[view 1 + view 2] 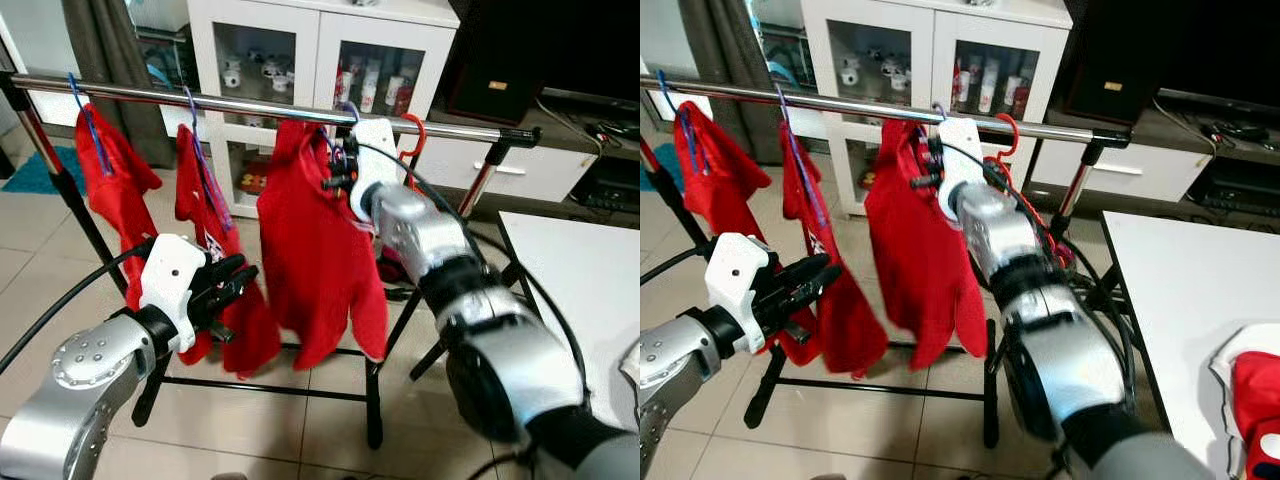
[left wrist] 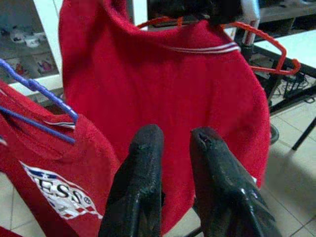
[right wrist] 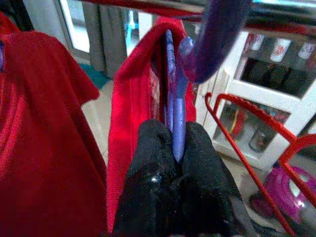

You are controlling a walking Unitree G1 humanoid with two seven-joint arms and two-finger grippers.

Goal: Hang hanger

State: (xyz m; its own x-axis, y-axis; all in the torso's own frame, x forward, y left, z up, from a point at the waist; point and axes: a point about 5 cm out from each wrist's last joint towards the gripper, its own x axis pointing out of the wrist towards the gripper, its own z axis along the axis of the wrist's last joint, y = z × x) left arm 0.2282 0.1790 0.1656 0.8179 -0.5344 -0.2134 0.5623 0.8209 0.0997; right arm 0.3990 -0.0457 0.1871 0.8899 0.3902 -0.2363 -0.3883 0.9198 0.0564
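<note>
Your right gripper [image 3: 174, 143] pinches the purple hanger [image 3: 174, 98] at the rail [image 1: 250, 105] (hook apparently over it); release next, left gripper [image 2: 173, 148] waiting slightly parted.

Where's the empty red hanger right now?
The empty red hanger hangs on the rail toward its right end, just right of the right gripper and the third red shirt.

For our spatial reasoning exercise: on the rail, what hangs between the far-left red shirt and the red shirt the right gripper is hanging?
One red shirt with a printed logo on a blue hanger, seen in both eye views, between the far-left shirt and the right gripper's shirt.
</note>
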